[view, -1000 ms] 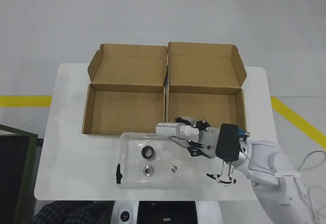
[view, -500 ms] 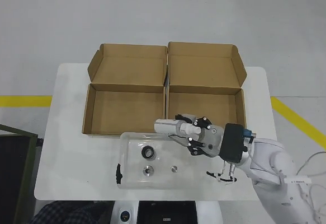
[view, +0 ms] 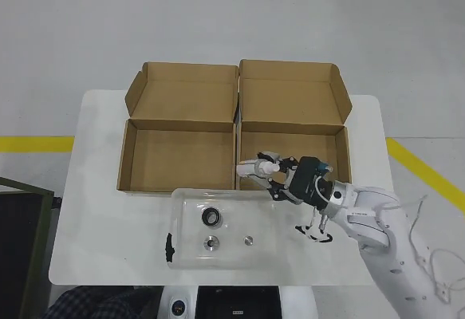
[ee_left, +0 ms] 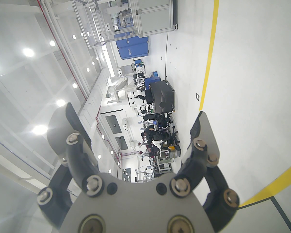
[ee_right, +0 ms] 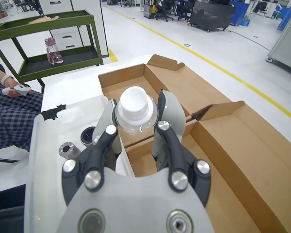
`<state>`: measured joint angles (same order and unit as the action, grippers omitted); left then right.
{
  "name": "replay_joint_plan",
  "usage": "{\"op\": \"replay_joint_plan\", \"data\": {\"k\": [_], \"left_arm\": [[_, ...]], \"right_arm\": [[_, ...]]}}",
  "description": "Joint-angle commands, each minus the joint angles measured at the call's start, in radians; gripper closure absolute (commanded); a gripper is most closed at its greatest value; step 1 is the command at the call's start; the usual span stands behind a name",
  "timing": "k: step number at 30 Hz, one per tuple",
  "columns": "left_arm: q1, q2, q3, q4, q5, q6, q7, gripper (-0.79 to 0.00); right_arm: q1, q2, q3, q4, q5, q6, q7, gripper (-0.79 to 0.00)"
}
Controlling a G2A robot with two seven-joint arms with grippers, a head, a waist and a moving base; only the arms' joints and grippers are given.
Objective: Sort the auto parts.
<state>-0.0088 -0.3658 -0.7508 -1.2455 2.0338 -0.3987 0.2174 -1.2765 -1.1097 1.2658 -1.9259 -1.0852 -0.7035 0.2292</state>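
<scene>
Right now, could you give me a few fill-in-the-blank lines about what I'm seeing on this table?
The right gripper is shut on a clear part with a ____ cap.
The clear tray holds ____ metal parts.
Behind it stand ____ open cardboard boxes.
The left gripper has its jaws ____.
Missing words: white; three; two; open.

Bottle: off tray, over right box.

The left brown cardboard box and right brown cardboard box stand side by side at the rear of the white table, the clear plastic tray directly before them. In the tray, a silver metal cylinder lies before a dark metal ring.
</scene>
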Motion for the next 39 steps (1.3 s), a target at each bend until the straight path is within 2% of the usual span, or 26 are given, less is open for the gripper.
{"op": "replay_joint_plan", "data": {"k": [1,17,30,32,33,34,36,37,38,39], "left_arm": [[0.000,0.000,0.000,0.000,0.000,0.000,0.000,-0.785],[0.000,0.000,0.000,0.000,0.000,0.000,0.000,-0.785],[0.000,0.000,0.000,0.000,0.000,0.000,0.000,-0.785],[0.000,0.000,0.000,0.000,0.000,0.000,0.000,-0.785],[0.000,0.000,0.000,0.000,0.000,0.000,0.000,-0.785],[0.000,0.000,0.000,0.000,0.000,0.000,0.000,-0.785],[0.000,0.000,0.000,0.000,0.000,0.000,0.000,-0.785],[0.000,0.000,0.000,0.000,0.000,0.000,0.000,-0.785],[0.000,0.000,0.000,0.000,0.000,0.000,0.000,-0.785],[0.000,0.000,0.000,0.000,0.000,0.000,0.000,-0.785]], "right_arm": [[0.025,-0.001,-0.006,0.044,-0.007,0.008,0.011,0.000],[0.278,-0.028,-0.130,0.357,-0.064,0.009,0.039,0.000],[0.362,-0.053,-0.215,0.533,-0.048,0.029,0.034,0.000],[0.371,-0.056,-0.227,0.543,-0.054,0.024,0.040,-0.083],[0.374,-0.057,-0.232,0.549,-0.051,0.023,0.037,-0.188],[0.377,-0.058,-0.235,0.555,-0.051,0.023,0.036,-0.231],[0.383,-0.061,-0.242,0.563,-0.052,0.024,0.036,-0.379],[0.386,-0.062,-0.244,0.565,-0.052,0.025,0.036,-0.533],[0.388,-0.062,-0.246,0.567,-0.055,0.025,0.037,-0.785],[0.390,-0.063,-0.248,0.565,-0.057,0.027,0.039,-0.785]]}}
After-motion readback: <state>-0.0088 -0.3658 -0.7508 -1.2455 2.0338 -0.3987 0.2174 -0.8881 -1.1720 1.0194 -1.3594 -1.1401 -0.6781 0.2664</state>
